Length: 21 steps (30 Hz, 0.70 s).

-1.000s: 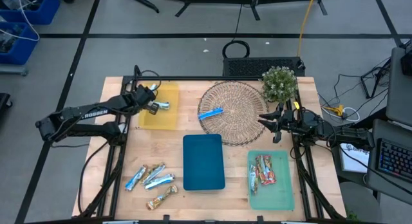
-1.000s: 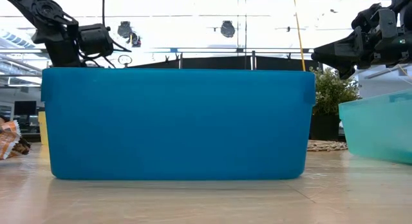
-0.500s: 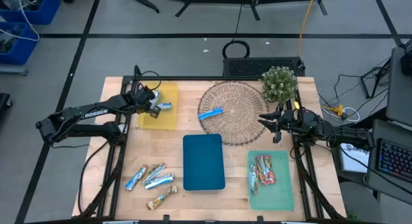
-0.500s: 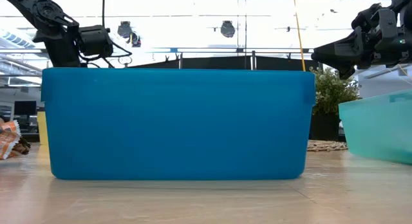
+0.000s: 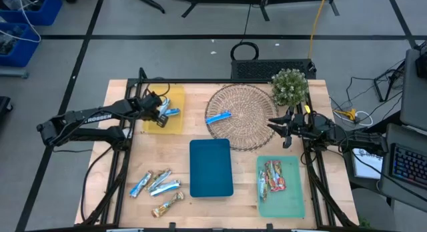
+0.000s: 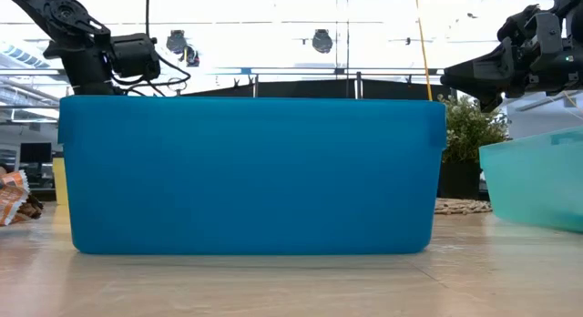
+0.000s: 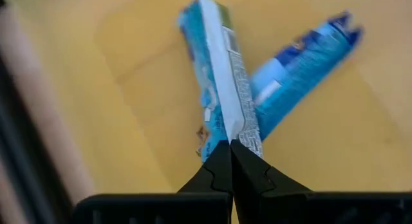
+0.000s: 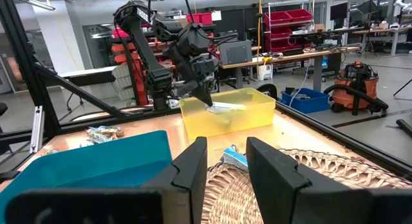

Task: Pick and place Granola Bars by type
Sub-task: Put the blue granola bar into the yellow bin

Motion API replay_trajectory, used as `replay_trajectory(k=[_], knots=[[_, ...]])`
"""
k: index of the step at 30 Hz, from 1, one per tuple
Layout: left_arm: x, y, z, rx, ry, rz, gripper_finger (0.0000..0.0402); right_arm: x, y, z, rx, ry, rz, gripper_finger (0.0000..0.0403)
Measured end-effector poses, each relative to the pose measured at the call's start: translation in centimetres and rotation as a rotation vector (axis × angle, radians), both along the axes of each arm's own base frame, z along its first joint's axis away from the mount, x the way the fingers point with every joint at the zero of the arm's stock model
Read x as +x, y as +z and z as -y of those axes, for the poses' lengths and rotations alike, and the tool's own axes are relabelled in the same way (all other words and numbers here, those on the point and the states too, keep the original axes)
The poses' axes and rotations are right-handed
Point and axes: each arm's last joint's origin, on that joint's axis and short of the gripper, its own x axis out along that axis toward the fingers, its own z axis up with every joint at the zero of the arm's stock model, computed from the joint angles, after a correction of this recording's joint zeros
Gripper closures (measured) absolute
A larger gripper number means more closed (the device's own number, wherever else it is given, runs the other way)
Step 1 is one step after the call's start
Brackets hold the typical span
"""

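Yellow plastic fills our left wrist view: the yellow tray [image 5: 165, 109] sits at the table's far left, and our left gripper [image 5: 161, 115] hangs over it with its fingers pressed together on one end of a blue bar [image 7: 217, 82]. A second blue bar [image 7: 299, 73] lies on the tray floor beneath, crossed under the held one. In the right wrist view we see the held bar sticking out level over the tray's rim.

Our right gripper [image 5: 274, 127] waits at the right edge of the wicker mat [image 5: 241, 116], its fingers spread with nothing between them. One more blue bar [image 5: 218, 117] lies on that mat, left of centre.

Between the arms stands the dark blue tray [image 5: 211, 167]; in the low view its wall blocks most of the table behind it. The green tray [image 5: 281, 185] at the near right holds several red bars [image 5: 273, 177] lying close together.

Near the table's front left corner, on bare wood, we count a loose cluster [image 5: 157, 187]: blue-and-silver bars in a small fan and one tan bar [image 5: 167, 205] just in front of them. A small potted plant [image 5: 289, 87] stands at the far right, just beside the mat.
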Motion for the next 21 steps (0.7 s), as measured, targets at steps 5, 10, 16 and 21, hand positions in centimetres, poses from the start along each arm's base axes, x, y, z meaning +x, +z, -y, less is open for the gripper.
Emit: replay_trajectory(k=[5,10,16,21], knots=[[-0.16,0.05,-0.19,0.066,0.037,-0.042,0.0401,0.0,0.0,0.0,0.0,0.0,0.0,0.0303],[-0.21,0.08,-0.25,0.087,0.05,-0.055,0.0401,0.0,0.0,0.0,0.0,0.0,0.0,0.0303],[-0.33,0.14,-0.37,0.131,0.075,-0.085,0.0401,0.0,0.0,0.0,0.0,0.0,0.0,0.0303],[-0.43,0.18,-0.46,0.164,0.097,-0.106,0.0401,0.0,0.0,0.0,0.0,0.0,0.0,0.0303]])
